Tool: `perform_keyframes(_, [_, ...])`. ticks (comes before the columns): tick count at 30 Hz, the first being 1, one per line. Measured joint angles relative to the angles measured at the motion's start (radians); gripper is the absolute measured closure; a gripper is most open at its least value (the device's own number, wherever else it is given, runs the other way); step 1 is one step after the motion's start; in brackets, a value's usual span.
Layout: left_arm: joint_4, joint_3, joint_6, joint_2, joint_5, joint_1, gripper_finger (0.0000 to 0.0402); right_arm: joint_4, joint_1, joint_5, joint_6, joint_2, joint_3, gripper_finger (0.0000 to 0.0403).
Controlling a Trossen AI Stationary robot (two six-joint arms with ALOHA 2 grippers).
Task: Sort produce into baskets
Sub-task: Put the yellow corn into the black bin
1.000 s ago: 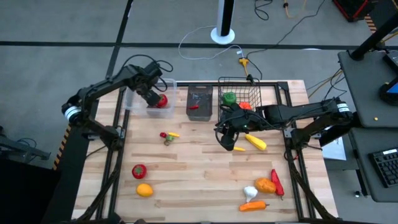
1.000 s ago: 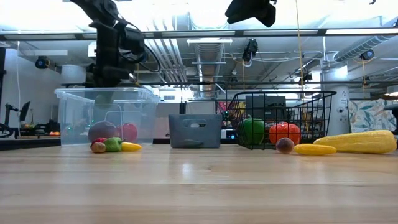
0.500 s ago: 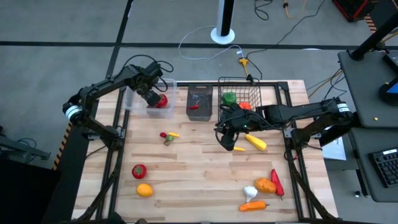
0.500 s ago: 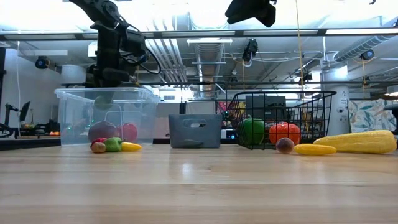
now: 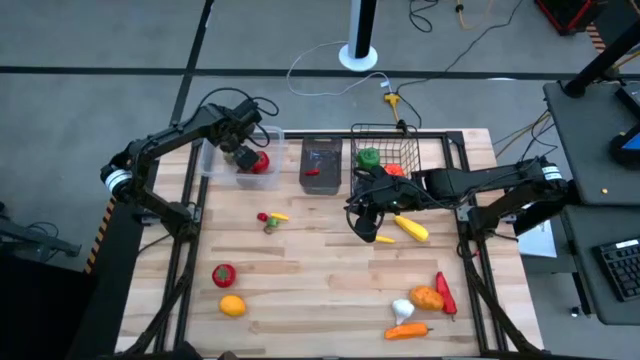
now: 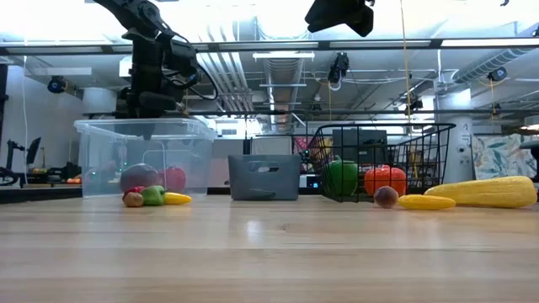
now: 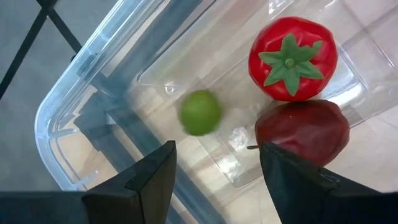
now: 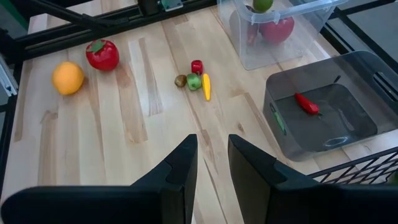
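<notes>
Sorting in progress, with the clear tub (image 5: 237, 158) taken as landmark. The left pincer (image 5: 243, 152) hangs directly above the tub's open mouth, its fingers (image 7: 144, 180) spread apart and holding nothing. Below them, inside the tub, a green lime (image 7: 200, 112) appears blurred between the fingers, beside a red tomato (image 7: 292, 58) and a dark red fruit (image 7: 303, 129) resting on the tub floor; the lime seems just let go. To the right of the tub stand the dark bin (image 5: 321, 165), with one small red piece in it, and farther on the wire basket (image 5: 386, 152), which carries a green pepper (image 6: 342, 178) and a red one.

The right pincer (image 5: 362, 222) hovers well to the right of the tub, in front of the basket, fingers (image 8: 174, 177) narrow and empty. Close by it lie a yellow corn cob (image 5: 411, 229) and a smaller yellow piece (image 5: 382, 239), both lying at a slant.

The loose cluster (image 5: 271, 219) in front of the tub is nearer the left arm, which would probably fetch it. Tomato (image 5: 224, 274), orange (image 5: 232, 305) and other produce remain on the desk (image 5: 320, 290).
</notes>
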Motion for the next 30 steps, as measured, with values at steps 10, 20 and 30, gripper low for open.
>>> perform_keyframes(10, [0.022, 0.000, -0.017, -0.017, -0.001, -0.007, 0.0189, 0.000, 0.000, 0.000, 0.000, 0.000, 0.000, 0.0321])
perform_keyframes(20, [0.025, 0.000, -0.105, -0.204, 0.000, -0.150, 0.0189, 0.000, 0.000, 0.006, 0.000, 0.000, 0.000, 0.0321])
perform_keyframes(30, [0.031, 0.000, -0.294, -0.351, -0.045, -0.455, 0.0189, 0.001, 0.001, 0.007, 0.021, 0.000, -0.001, 0.0321])
